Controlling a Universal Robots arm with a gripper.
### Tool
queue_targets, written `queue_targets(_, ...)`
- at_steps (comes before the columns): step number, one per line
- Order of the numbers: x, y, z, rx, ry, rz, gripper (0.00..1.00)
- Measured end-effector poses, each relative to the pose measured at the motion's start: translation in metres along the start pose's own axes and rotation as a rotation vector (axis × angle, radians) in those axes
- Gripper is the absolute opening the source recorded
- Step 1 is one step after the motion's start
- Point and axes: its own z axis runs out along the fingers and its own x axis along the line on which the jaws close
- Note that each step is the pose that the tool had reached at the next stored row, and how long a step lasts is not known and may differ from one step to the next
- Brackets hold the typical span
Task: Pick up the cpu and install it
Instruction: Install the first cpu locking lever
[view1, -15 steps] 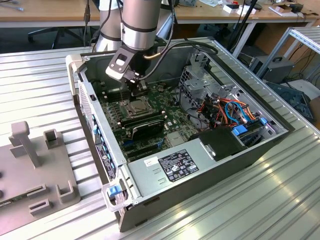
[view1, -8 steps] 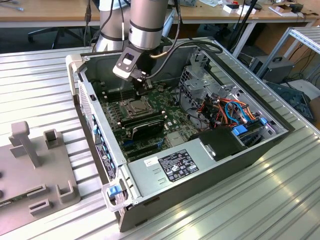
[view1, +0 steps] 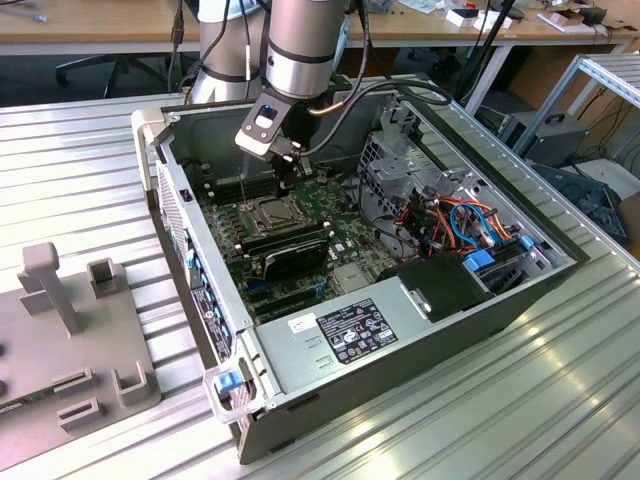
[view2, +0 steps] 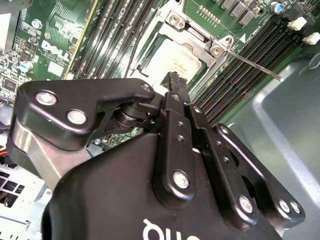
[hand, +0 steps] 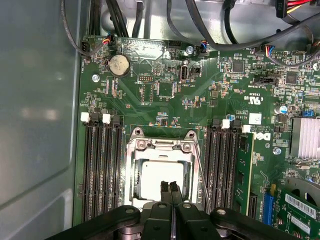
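In the exterior view, the arm (view1: 300, 50) reaches down into an open computer case (view1: 450, 350) lying on a ribbed metal table (view1: 560, 410). Its end is over the socket area of the motherboard (view1: 345, 235). A grey fixture plate (view1: 70, 330) lies at the exterior view's left, well apart from the case.

In the second wrist view, the gripper (view2: 175, 81) points at the cpu (view2: 167, 62), which lies flat in its socket. The thin socket lever (view2: 250, 64) stands free beside it.

In the first wrist view, the jaws are closed on each other with nothing between them. Their tips are over the near part of the cpu (hand: 155, 175); we cannot tell whether they touch it. The cpu sits inside the metal socket frame (hand: 161, 145), between two banks of memory slots (hand: 102, 170).

We judge the cpu to be light, thin and stiff, with a smooth top that would slip and an underside that damages easily. We would hold it by two opposite edges. Little of those edges stands free while it sits this low in the frame. Room is tight, with the frame, lever and slots close by.
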Motion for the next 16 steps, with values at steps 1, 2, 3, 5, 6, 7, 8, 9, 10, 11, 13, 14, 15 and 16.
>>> queue_targets(1, 0.0000, 0.0000, 0.0000, 0.0000, 0.0000, 0.000, 0.11)
queue_targets(2, 0.0000, 0.0000, 0.0000, 0.0000, -0.0001, 0.000, 0.11)
queue_targets(3, 0.0000, 0.0001, 0.0000, 0.0000, 0.0000, 0.000, 0.11)
queue_targets(5, 0.0000, 0.0001, 0.0000, 0.0000, 0.0000, 0.000, 0.11)
queue_targets(6, 0.0000, 0.0001, 0.0000, 0.0000, 0.0000, 0.000, 0.11)
queue_targets(7, 0.0000, 0.0001, 0.0000, 0.0001, 0.0000, 0.000, 0.11)
queue_targets(8, 0.0000, 0.0002, 0.0000, 0.0000, -0.0001, 0.000, 0.11)
queue_targets(9, 0.0000, 0.0002, 0.0000, 0.0000, -0.0001, 0.000, 0.11)
queue_targets(10, 0.0000, 0.0002, 0.0000, 0.0000, -0.0008, -0.001, 0.11)
queue_targets(11, 0.0000, 0.0002, 0.0000, -0.0003, -0.0007, -0.011, 0.11)
queue_targets(13, 0.0000, 0.0002, 0.0000, -0.0009, -0.0004, -0.032, 0.11)
queue_targets(14, 0.0000, 0.0002, 0.0000, -0.0018, 0.0000, -0.059, 0.11)
queue_targets(15, 0.0000, 0.0002, 0.0000, -0.0022, 0.0002, -0.075, 0.11)
queue_targets(16, 0.0000, 0.0002, 0.0000, -0.0028, 0.0004, -0.094, 0.11)
